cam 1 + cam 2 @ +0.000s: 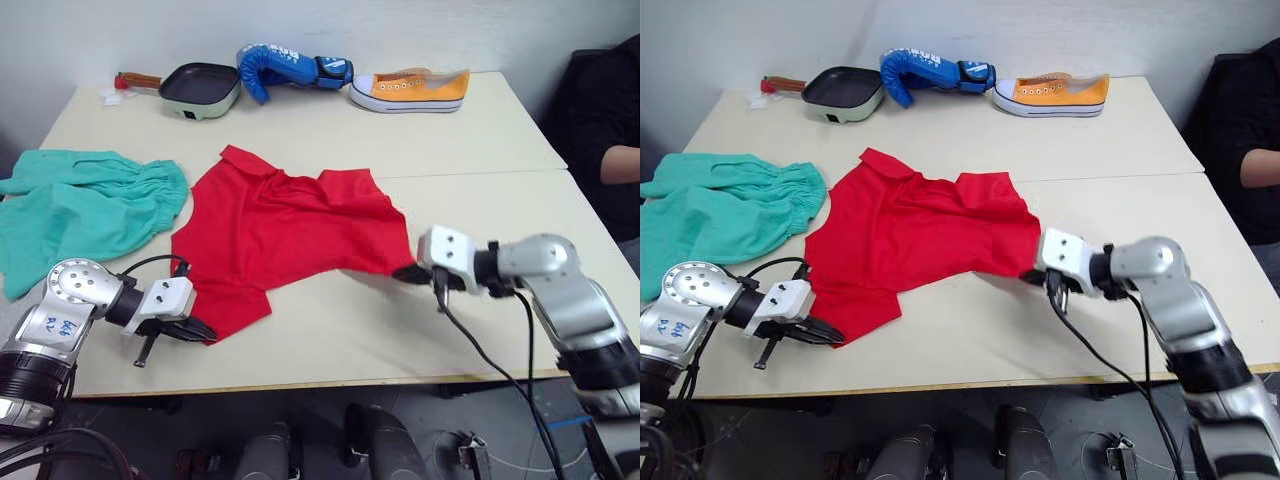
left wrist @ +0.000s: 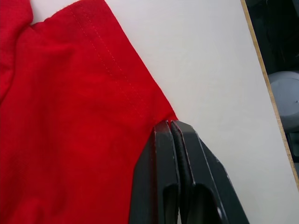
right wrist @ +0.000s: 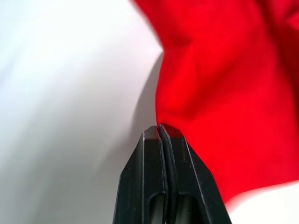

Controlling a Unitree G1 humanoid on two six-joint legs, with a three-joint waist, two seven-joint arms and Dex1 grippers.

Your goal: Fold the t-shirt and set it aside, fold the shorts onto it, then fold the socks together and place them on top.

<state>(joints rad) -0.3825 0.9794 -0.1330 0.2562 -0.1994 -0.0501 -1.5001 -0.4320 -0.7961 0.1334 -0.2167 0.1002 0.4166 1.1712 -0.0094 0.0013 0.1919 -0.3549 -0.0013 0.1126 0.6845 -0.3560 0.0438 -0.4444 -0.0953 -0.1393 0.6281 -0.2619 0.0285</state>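
Red cotton, the t-shirt (image 1: 280,235), lies spread and rumpled at the middle of the pale worktop (image 1: 480,130) in the left eye view. The left gripper (image 1: 190,328) pinches its near-left corner close to the front edge; the right gripper (image 1: 408,271) pinches its right corner. Held at two outer corners, the cloth can probably be lifted and carried over itself for a first fold. The shorts (image 1: 85,210) lie just left of the shirt, close to it, draping toward the worktop's left side. A pan (image 1: 200,90), a blue glove (image 1: 290,68) and an orange shoe (image 1: 410,90) line the far edge, well apart from the shirt. Bare surface lies beyond the shirt and to its right, giving room to fold away from the robot; a person's arm (image 1: 620,160) is at the right edge.

Right eye view: same layout; the right-hand corner is raised slightly off the surface, casting a shadow.

Left wrist view: the jaws are clenched on the stitched hem corner of the shirt (image 2: 70,116), with the worktop's edge (image 2: 261,79) near.

Right wrist view: the jaws are pressed together on a gathered point of cloth (image 3: 224,84), bare worktop alongside.
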